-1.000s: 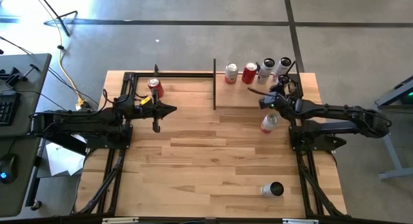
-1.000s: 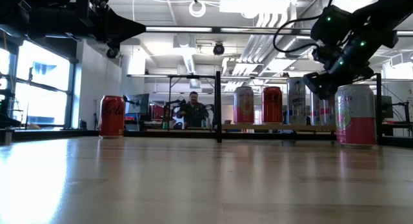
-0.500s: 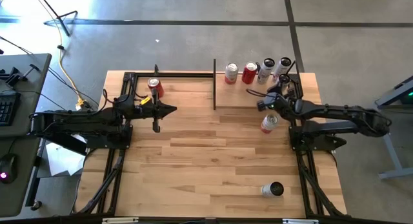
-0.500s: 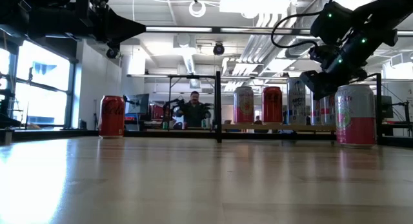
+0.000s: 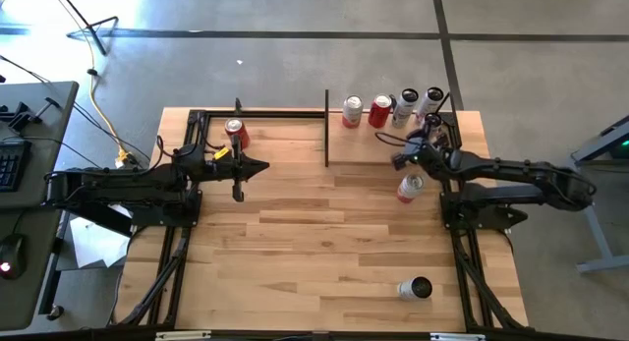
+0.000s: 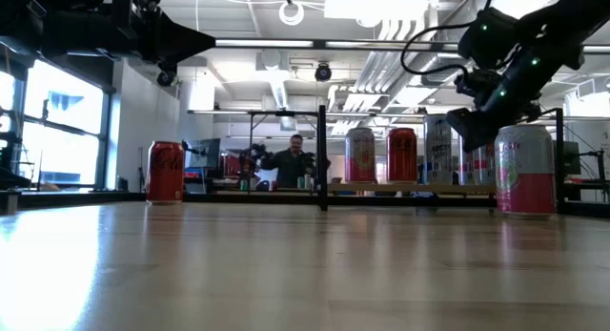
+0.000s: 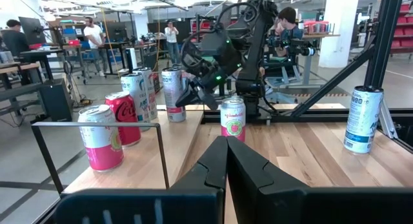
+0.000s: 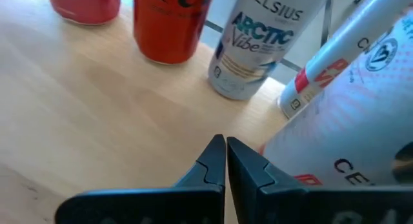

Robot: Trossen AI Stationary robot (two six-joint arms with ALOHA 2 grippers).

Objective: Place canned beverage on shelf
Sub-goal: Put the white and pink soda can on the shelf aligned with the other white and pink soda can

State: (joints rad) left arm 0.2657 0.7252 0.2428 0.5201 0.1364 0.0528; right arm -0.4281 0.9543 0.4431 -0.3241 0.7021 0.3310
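The shelf (image 5: 359, 144) is a low light-wood plank at the table's far right, with a black upright plate (image 5: 326, 125) at its left end. On it stand a pink can (image 5: 352, 111), a red can (image 5: 380, 111) and three white cans (image 5: 404, 105). Another pink can (image 5: 410, 188) stands on its base on the tabletop, just near of the shelf. My right gripper (image 5: 401, 156) hovers shut and empty over the shelf's near edge, above and just far of that can. In its wrist view (image 8: 225, 161) it faces the shelf cans. My left gripper (image 5: 257, 167) waits shut at mid-left.
A red cola can (image 5: 237, 134) stands at the far left, inside a black frame (image 5: 197, 113). A white can (image 5: 416, 288) stands near the front right edge. The middle of the tabletop (image 5: 314, 233) is bare wood. A person (image 6: 295, 159) shows in the room beyond.
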